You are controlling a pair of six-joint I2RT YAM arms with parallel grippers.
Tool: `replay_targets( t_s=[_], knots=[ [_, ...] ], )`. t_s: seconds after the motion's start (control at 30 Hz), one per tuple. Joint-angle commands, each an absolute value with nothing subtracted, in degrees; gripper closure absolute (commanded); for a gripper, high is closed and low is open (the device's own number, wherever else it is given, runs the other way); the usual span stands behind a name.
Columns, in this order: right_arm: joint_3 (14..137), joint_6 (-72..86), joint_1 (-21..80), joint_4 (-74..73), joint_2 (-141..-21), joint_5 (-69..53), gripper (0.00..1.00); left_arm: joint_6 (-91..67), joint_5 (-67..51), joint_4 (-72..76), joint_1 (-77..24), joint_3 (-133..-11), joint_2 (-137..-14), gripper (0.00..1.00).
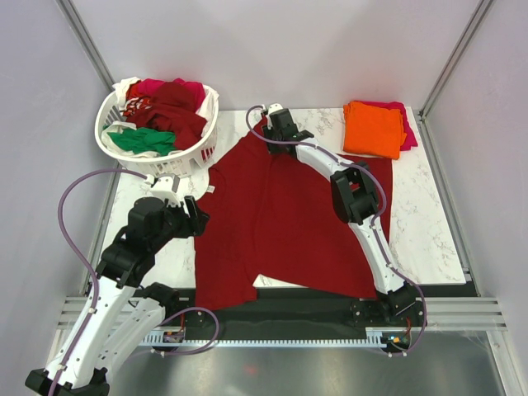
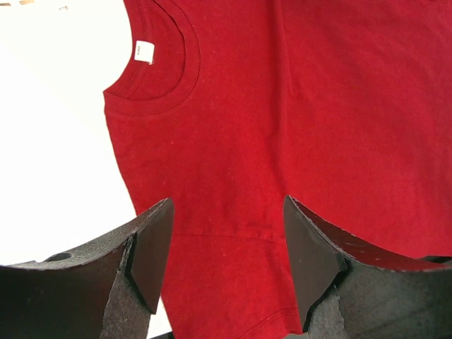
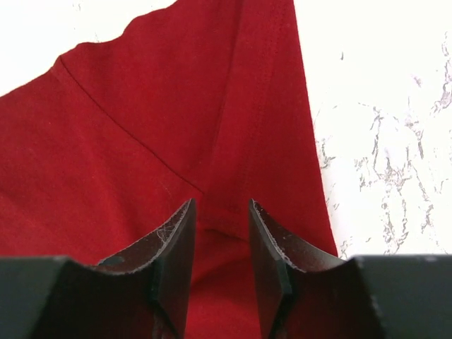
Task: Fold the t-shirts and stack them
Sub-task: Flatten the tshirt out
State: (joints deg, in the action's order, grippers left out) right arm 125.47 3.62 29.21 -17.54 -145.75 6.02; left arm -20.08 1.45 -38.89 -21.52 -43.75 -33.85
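A dark red t-shirt (image 1: 280,223) lies spread flat over the marble table. My left gripper (image 1: 198,218) hovers at the shirt's left edge, beside the collar. In the left wrist view it (image 2: 227,200) is open above the sleeve seam, with the collar and its white tag (image 2: 143,51) further ahead. My right gripper (image 1: 269,117) is down on the shirt's far sleeve. In the right wrist view it (image 3: 221,203) has its jaws partly narrowed, a gap still between them and a raised pucker of the red cloth (image 3: 176,106) in that gap. An orange folded t-shirt (image 1: 373,128) lies on a magenta one (image 1: 407,134) at the back right.
A white lattice basket (image 1: 195,150) stands at the back left, close to the left arm. It holds a dark red shirt (image 1: 177,111), a green one (image 1: 140,140) and magenta cloth (image 1: 153,86). The spread shirt's near sleeve hangs over the table's near edge (image 1: 330,295).
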Motion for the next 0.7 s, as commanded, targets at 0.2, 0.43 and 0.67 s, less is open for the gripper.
replay_targets(
  t_s=[0.2,0.43,0.67],
  knots=[
    [125.95,3.78,29.27,-16.08,-144.93,5.54,0.6,-20.04,2.55,-37.53,-21.62,-43.86,-34.01,0.3],
    [125.95,3.69,29.71,-16.17,-145.28,5.19,0.61,-20.04,2.55,-37.53,-21.62,-43.86,-34.1,0.3],
    [126.04,3.96,29.71,-16.35,-145.63,4.92,0.62,-20.04,2.55,-37.53,-21.62,-43.86,-34.1,0.3]
  ],
)
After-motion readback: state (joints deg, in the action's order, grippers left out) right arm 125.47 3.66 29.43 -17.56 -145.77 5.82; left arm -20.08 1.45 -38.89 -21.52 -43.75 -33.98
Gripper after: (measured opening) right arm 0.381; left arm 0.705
